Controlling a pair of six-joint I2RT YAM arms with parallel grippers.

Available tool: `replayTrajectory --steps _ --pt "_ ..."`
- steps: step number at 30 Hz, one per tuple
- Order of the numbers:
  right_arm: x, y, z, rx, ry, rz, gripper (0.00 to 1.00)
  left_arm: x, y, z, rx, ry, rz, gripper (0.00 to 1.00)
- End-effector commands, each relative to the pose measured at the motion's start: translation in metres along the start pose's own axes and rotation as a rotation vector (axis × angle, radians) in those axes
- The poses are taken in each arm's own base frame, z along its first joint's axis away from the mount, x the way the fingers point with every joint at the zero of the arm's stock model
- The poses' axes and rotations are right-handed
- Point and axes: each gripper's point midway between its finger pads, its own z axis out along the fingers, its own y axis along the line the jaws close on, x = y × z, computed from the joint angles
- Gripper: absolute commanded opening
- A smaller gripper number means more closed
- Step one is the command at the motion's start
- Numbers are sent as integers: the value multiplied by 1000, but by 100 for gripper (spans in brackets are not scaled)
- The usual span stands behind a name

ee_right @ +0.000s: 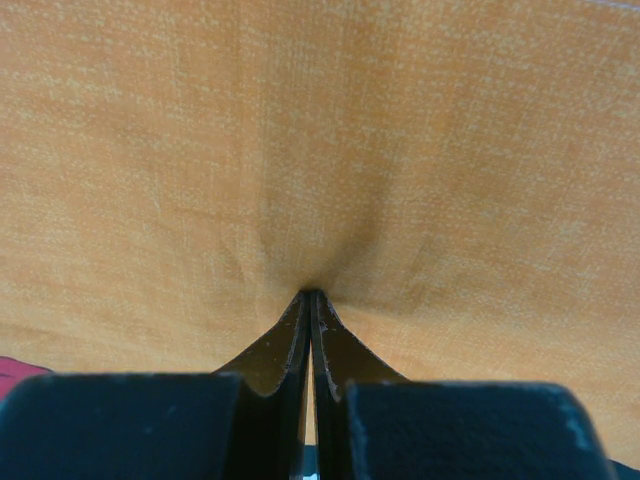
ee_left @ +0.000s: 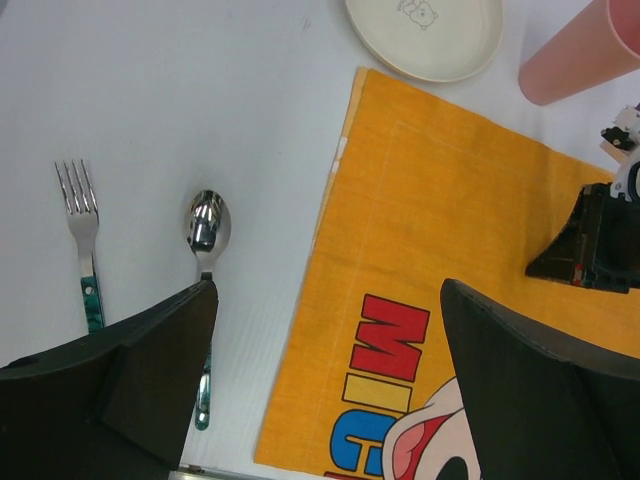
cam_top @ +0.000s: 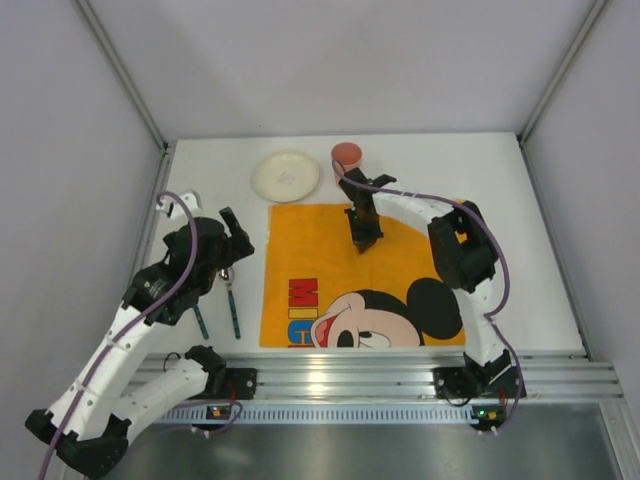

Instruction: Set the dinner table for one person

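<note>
Tabletop (cam_top: 450,165) lay under one mat (cam_top: 310,250), with one fork (ee_left: 80,230) and one spoon (ee_left: 207,222) left of it, one plate (cam_top: 286,176) and one cup (cam_top: 347,155) beyond it. Left jaws were spread; right jaws pinched the mat.

Under my right pincer (ee_right: 310,296) the orange mat (ee_right: 300,150) is rough woven cloth. Beside my left pincer (ee_left: 325,292) the spoon (ee_left: 207,222) is shiny smooth metal.

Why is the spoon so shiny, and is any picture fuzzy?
Left wrist view: the spoon glares, mirroring the light; the left gripper looms dark up close. Right wrist view: the orange mat weave is sharp, with a shadowed pucker where the right gripper pinches it.
</note>
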Motion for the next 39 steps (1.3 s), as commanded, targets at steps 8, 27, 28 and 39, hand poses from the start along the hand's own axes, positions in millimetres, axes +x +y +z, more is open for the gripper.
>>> replayTrajectory --steps 8,27,28,39 --pt "-28 16 -144 -129 -248 -102 67 -77 -61 51 33 -198 54 98" --pt "74 -70 -187 -103 -271 -8 86 -87 -90 330 449 77 -247 91" --pt "75 -69 -186 -110 -265 -8 86 -83 -88 337 433 93 -257 91" --pt "31 -61 -188 -119 -267 -20 86 -43 -50 384 203 210 -262 77"
